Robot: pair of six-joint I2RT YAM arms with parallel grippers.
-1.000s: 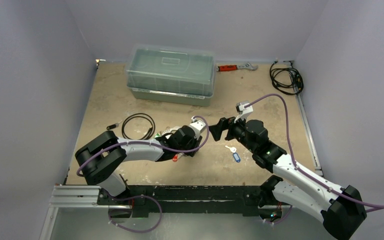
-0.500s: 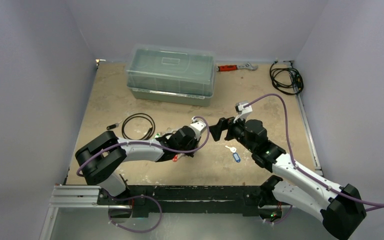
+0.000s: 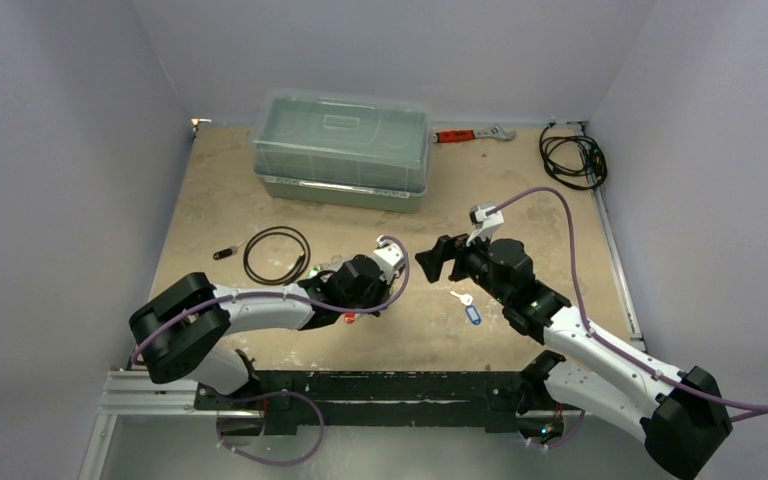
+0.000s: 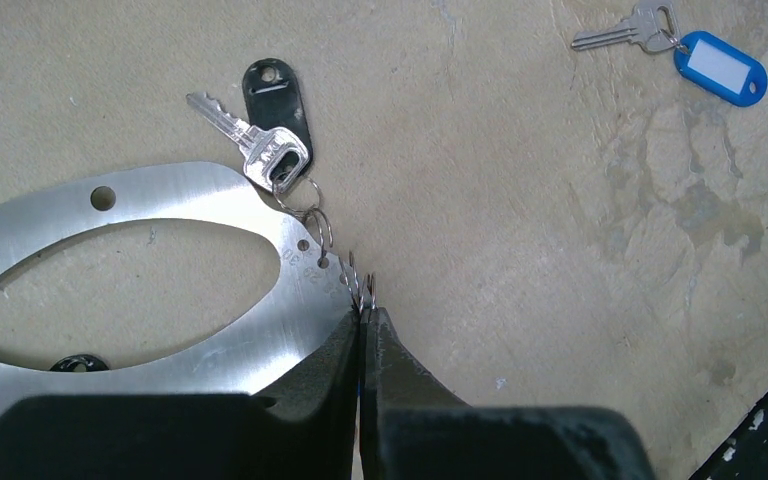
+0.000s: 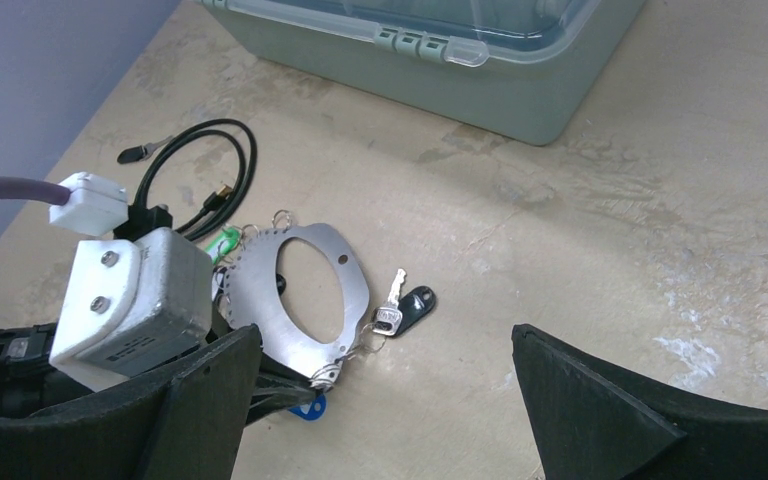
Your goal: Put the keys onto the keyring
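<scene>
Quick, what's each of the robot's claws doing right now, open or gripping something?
Left gripper: closed, pinching a small wire ring at the rim of the keyring.
Right gripper: open, holding nothing.

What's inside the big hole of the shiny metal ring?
Mostly bare beige table shows through the large flat silver ring. A small black piece peeks out at the hole's edge; the rest of it hides under the metal.
</scene>
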